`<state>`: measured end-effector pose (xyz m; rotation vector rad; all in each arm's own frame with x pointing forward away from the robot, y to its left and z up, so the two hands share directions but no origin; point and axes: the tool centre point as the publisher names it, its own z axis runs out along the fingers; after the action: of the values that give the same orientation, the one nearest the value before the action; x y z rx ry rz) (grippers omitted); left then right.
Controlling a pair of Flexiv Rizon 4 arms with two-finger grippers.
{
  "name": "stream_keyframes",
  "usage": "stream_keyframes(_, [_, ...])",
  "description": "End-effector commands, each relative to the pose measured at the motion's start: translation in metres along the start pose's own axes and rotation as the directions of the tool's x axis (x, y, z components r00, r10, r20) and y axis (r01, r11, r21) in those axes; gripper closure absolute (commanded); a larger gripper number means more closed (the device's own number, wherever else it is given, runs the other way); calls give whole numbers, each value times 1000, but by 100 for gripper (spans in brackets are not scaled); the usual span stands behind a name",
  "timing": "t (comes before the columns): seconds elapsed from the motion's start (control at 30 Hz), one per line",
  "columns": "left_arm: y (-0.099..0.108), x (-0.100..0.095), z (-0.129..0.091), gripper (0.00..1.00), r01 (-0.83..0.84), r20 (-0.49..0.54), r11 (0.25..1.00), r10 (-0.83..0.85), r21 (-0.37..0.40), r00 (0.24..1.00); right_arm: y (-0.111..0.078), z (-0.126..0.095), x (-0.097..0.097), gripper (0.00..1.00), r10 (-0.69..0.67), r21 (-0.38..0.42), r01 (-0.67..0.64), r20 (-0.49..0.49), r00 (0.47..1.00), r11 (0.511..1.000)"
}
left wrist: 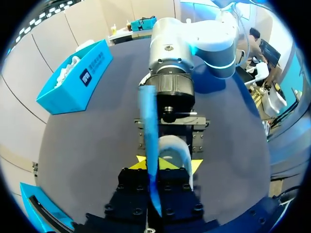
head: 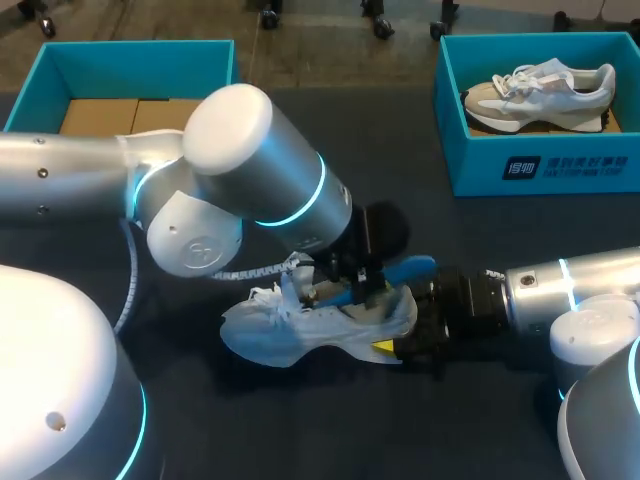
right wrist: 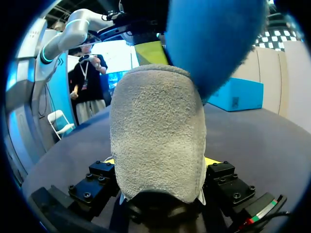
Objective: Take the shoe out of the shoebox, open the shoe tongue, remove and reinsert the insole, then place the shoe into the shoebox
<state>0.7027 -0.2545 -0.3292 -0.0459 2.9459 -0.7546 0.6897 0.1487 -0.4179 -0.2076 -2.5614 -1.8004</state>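
A pale grey-white shoe (head: 290,328) sits upright on the dark table, toe toward my left arm. My right gripper (head: 405,345) comes in from the right and is shut on the shoe's suede heel (right wrist: 158,141), one yellow tip on each side. Above the shoe opening, my left gripper (head: 345,285) is shut on the blue insole (head: 405,270), which sticks up out of the shoe. In the left wrist view the insole (left wrist: 149,131) runs edge-on between the left gripper (left wrist: 160,167) fingers. An open teal shoebox (head: 40,85) stands at the back left.
A second teal shoebox (head: 540,165) at the back right holds another white and beige shoe (head: 540,92). My right arm (left wrist: 187,43) lies close ahead of the left gripper. Bare dark tabletop lies in front of the shoe.
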Motion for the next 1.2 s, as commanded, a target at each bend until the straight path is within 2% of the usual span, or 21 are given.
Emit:
stream_keyframes(0.03, [-2,-4,-10,100,10,-73,1000,-8,23,997,-2,2,0,100,0,2,0,1,1000,1000])
stream_keyframes(0.2, [-18,-3,-30,100,26,-161,998,-17,58,987,-2,2,0,100,0,2,0,1,1000,1000])
stream_keyframes(0.33, [-37,2,-51,100,48,-311,995,-19,86,950,-2,2,0,100,0,2,0,1,1000,1000])
stream_keyframes(0.47, [-59,8,-74,100,54,-407,988,9,144,913,-2,2,0,100,0,2,0,1,1000,1000])
stream_keyframes(0.87, [-107,52,-179,100,88,-519,915,142,394,843,-2,2,0,100,0,2,0,1,1000,1000])
stream_keyframes(1.2, [-107,52,-179,100,88,-519,915,142,394,843,-2,2,0,100,0,2,0,1,1000,1000])
